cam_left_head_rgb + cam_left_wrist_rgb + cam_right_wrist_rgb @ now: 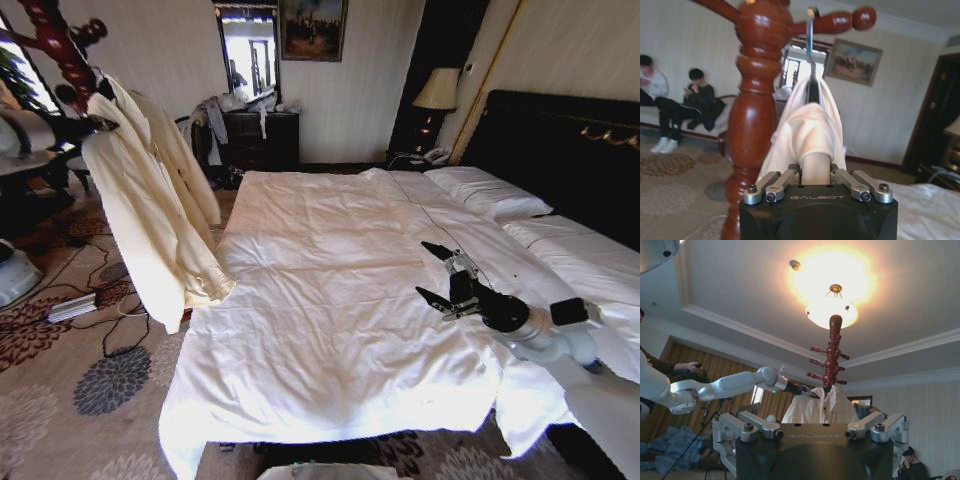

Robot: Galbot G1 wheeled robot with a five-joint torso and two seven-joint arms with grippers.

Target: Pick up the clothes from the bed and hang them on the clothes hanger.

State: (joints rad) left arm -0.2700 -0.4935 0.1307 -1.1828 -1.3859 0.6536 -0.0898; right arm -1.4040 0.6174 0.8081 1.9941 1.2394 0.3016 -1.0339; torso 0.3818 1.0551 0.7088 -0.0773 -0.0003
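The cream-yellow clothes (pixel 150 210) hang at the left on the red-brown coat stand (pixel 55 40), their lower end at the bed's edge. In the left wrist view, the black clothes hanger (pixel 812 92) sits inside the garment's collar. Its silver hook (pixel 810 40) rests over a peg of the stand (pixel 757 100). My left gripper (pixel 815 172) is opening on a fabric-covered part of the clothes (pixel 810 130) just below the hanger. The right wrist view shows the left gripper (pixel 805 390) reaching the garment (pixel 815 407). My right gripper (pixel 423 270) hovers open and empty over the white duvet.
White pillows (pixel 490 190) and the black headboard (pixel 560 150) lie at the right. A dark dresser (pixel 260 135) strewn with garments stands at the back, with a lamp (pixel 437 90) beside it. Cables and a power strip (pixel 75 305) lie on the patterned carpet under the stand.
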